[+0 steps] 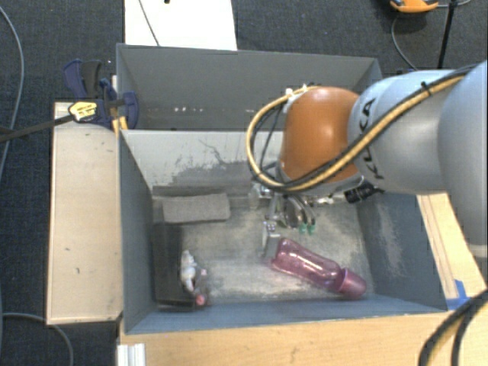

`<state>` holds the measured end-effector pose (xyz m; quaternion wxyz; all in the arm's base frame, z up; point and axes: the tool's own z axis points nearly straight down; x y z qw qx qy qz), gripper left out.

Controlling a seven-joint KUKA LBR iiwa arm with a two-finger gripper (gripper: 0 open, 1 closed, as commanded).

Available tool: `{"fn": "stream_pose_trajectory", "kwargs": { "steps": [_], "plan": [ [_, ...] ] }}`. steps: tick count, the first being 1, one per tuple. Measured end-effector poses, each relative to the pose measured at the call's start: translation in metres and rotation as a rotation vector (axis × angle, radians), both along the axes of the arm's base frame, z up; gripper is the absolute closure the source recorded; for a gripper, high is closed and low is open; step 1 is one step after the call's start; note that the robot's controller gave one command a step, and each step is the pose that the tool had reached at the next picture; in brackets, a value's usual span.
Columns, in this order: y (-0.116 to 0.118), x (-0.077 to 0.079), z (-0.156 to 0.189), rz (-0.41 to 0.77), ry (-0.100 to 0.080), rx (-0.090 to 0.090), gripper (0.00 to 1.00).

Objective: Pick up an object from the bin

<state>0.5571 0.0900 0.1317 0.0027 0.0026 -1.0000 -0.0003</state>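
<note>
The robot arm's two-finger gripper (282, 236), beneath its orange wrist cover, hangs low over the floor of the grey metal bin (229, 90); whether it is open or closed cannot be told. A translucent purple plastic bottle (314, 271) lies on its side just below it, its wider end nearest. Well to the gripper's left sit a grey foam block (194, 207) and a small white-and-pink toy (191, 274).

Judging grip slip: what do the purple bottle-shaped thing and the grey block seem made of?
Purple bottle-shaped thing: probably translucent plastic, glossy, with bright highlights along its body. Grey block: looks like foam or rubber, matte with no shine; hard to be sure.
</note>
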Motion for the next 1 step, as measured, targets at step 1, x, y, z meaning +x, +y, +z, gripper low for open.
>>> {"fn": "stream_pose_trajectory", "kwargs": {
  "steps": [1],
  "plan": [
    [-0.0003,0.0019,0.0045,-0.002,-0.008,0.001,0.0]
  ]
}}
